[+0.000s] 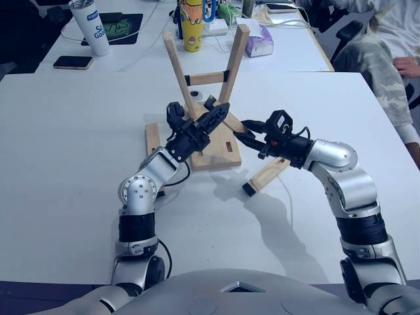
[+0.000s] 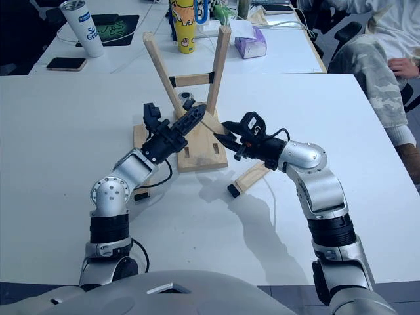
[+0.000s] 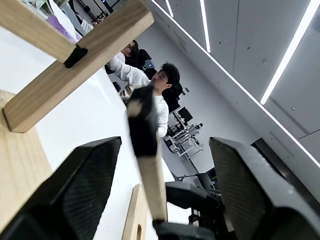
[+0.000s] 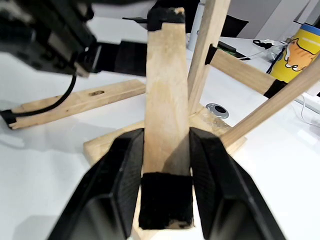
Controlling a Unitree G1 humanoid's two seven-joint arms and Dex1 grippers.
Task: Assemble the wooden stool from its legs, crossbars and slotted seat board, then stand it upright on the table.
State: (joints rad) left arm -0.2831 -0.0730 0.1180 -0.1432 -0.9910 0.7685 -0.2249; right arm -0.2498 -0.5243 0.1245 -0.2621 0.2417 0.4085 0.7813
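The slotted seat board (image 1: pixel 216 156) lies flat on the white table. Two legs (image 1: pixel 178 69) joined by a crossbar (image 1: pixel 207 79) rise from it in a V. My right gripper (image 1: pixel 244 131) is shut on a short wooden piece (image 4: pixel 167 75) with black ends, holding it slanted over the board. My left gripper (image 1: pixel 213 113) is open, one finger (image 3: pixel 75 190) on each side of that piece's far tip without touching it. One loose leg (image 1: pixel 268 174) lies on the table under my right arm, and another (image 1: pixel 152 136) lies left of the board.
Along the back stand a white tumbler (image 1: pixel 92 26), a yellow cup (image 1: pixel 191 26) and a tissue box (image 1: pixel 259 44), with a phone (image 1: pixel 72 62) at the back left. A seated person (image 1: pixel 387 59) is beyond the right edge.
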